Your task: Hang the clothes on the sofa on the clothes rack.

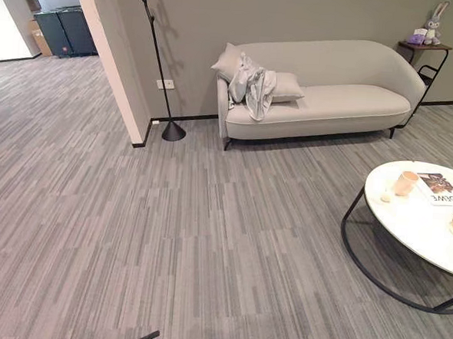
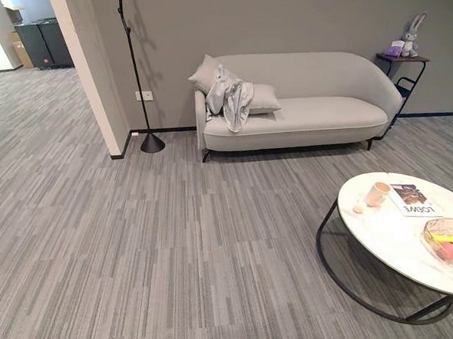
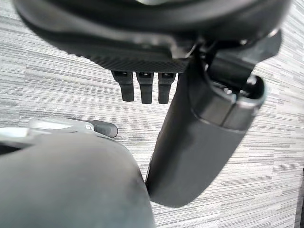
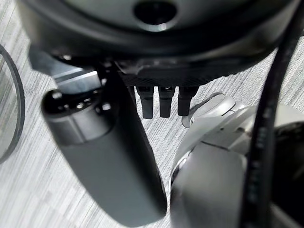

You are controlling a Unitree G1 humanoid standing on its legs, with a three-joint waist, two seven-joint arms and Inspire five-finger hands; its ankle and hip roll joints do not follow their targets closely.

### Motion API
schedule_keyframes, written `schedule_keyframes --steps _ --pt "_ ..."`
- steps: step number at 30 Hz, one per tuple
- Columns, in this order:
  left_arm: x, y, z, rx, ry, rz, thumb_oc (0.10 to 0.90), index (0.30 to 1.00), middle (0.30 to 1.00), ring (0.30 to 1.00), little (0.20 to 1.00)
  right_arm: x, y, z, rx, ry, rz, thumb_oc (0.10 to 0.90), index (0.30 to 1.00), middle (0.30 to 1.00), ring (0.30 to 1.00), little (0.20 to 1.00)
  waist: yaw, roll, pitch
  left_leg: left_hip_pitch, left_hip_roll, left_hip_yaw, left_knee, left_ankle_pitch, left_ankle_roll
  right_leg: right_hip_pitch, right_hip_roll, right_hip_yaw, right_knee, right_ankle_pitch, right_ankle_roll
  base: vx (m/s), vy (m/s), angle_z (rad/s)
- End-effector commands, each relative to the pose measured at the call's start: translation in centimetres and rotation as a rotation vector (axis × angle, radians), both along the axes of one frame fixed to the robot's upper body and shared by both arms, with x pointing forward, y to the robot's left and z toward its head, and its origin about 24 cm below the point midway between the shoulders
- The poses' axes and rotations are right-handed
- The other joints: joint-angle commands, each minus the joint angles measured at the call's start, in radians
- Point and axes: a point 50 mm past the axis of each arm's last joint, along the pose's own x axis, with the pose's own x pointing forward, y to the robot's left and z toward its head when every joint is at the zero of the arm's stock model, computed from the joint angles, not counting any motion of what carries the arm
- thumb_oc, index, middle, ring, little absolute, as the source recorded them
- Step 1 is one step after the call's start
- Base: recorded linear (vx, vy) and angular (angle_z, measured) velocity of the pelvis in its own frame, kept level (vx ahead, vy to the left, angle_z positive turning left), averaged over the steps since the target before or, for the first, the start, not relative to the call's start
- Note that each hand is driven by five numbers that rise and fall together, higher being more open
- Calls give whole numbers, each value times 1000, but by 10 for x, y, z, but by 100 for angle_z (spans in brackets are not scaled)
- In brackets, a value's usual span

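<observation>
Open carpet (image 1: 191, 236) before sofa (image 1: 346, 108) w/ clothes (image 1: 251, 85); both hands' fingers (image 3: 145, 88) straight, empty.

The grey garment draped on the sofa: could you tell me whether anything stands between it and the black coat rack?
Nothing visible does. The crumpled grey garment lies on the pale sofa's end nearest the thin black coat rack, with only bare striped floor between them.

The clothes rack (image 1: 158, 58) top and round table (image 1: 416, 219) are cut off.
</observation>
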Motion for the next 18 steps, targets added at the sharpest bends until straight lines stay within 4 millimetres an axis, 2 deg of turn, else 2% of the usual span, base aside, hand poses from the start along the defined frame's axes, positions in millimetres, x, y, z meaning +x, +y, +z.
schedule_keyframes --steps 1,5,18 --pt "14 -11 0 -8 -26 -125 800 900 900 900 900 9 12 -2 23 8 171 800 900 900 900 900 16 -39 20 13 5 15 -57 28 -42 144 -38 -32 -284 222 89 0 0 0" --pt "12 -16 -1 -19 -6 -194 800 900 900 900 900 17 12 -1 19 -9 282 800 900 900 900 900 11 -38 21 13 7 19 -57 26 -43 143 -36 -22 -291 228 88 5 3 -2" --pt "13 -16 -1 -7 0 -260 800 900 900 900 900 28 15 -1 21 -32 437 800 900 900 900 900 18 -40 28 3 2 4 -57 28 -42 141 -38 -30 -296 232 89 2 2 1"
